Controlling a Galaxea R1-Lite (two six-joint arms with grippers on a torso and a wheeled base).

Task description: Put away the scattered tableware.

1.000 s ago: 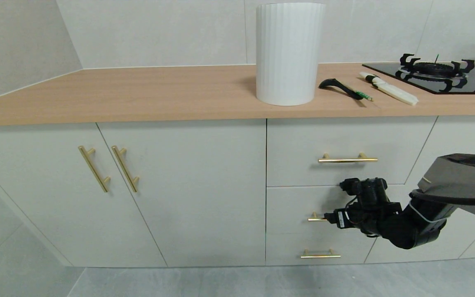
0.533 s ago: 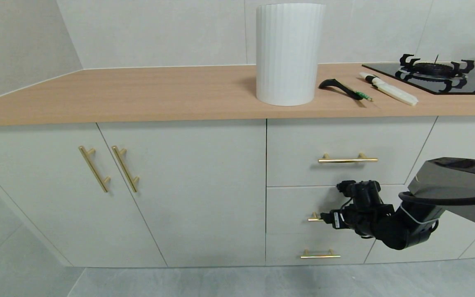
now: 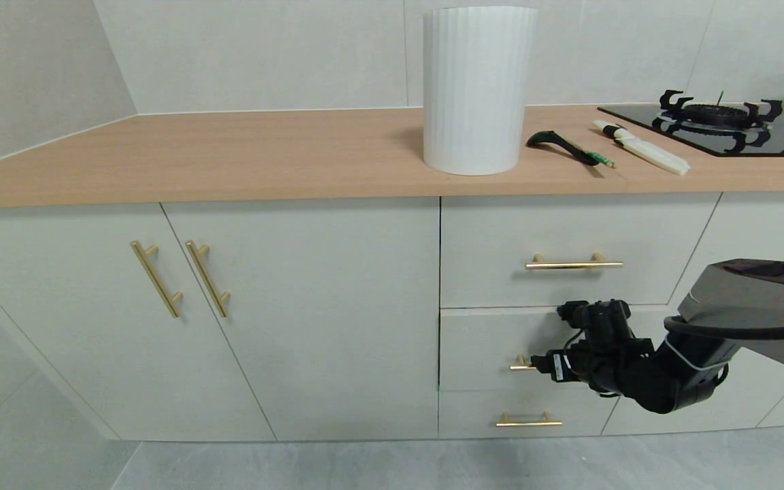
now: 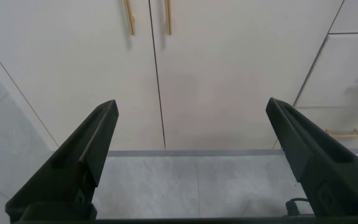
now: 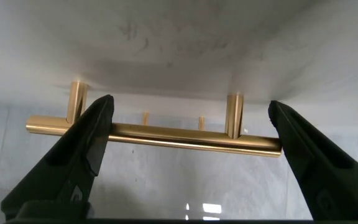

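A black ladle with a green handle end and a white knife-like utensil lie on the wooden counter, right of a tall white ribbed container. Low down, my right gripper is at the gold handle of the middle drawer. In the right wrist view the gripper is open, and the gold handle runs across just beyond its fingers. My left gripper is open with nothing in it, facing the cabinet doors and the floor.
A black gas hob takes up the counter's far right. Under the counter are a double-door cabinet with gold handles and, to its right, a stack of drawers; the top drawer handle and bottom drawer handle are free. Grey floor lies below.
My right gripper moved slightly toward the drawer front, then back. The middle drawer's front and handle now sit a little lower in view, as if drawn out slightly.
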